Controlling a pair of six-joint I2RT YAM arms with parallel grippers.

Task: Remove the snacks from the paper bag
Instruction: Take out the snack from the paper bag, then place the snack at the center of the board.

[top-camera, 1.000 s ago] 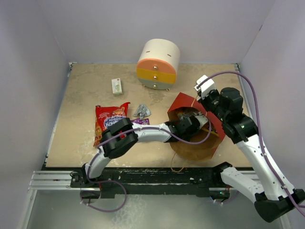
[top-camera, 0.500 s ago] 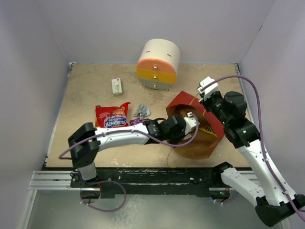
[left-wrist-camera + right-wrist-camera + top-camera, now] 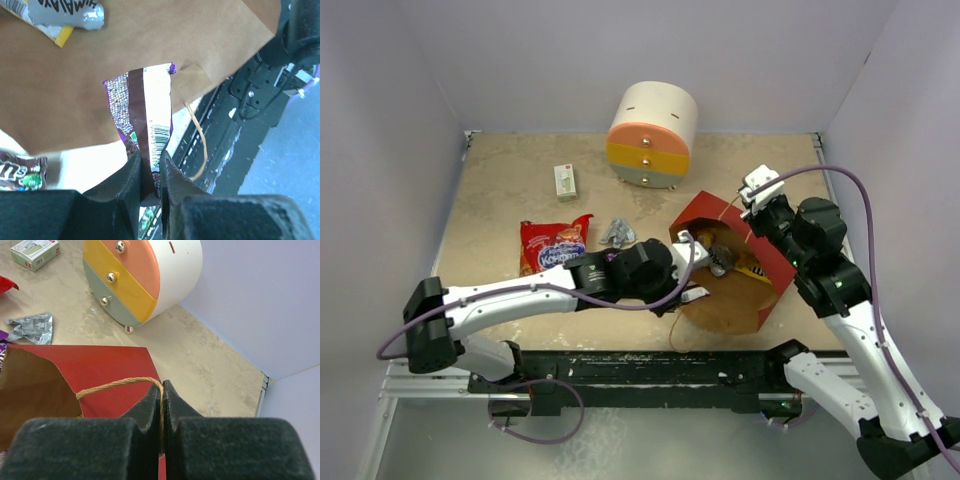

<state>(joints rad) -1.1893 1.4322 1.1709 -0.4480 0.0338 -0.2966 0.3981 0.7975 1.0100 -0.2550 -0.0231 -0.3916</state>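
As our left arm (image 3: 520, 292) pulls back, our left gripper (image 3: 150, 166) squeezes a purple and brown wrapper (image 3: 145, 110) at the mouth of the paper bag (image 3: 75, 90), so one more snack is almost out. Past the fingers, a silver and yellow wrapper (image 3: 55, 12) still lies inside the bag. Farther off, our right gripper (image 3: 162, 395) pinches the handle (image 3: 110, 385) tight, holding the bag open.

left gripper (image 3: 150, 167): pulled back to paper bag (image 3: 732, 302) mouth | purple wrapper (image 3: 149, 110): drawn along
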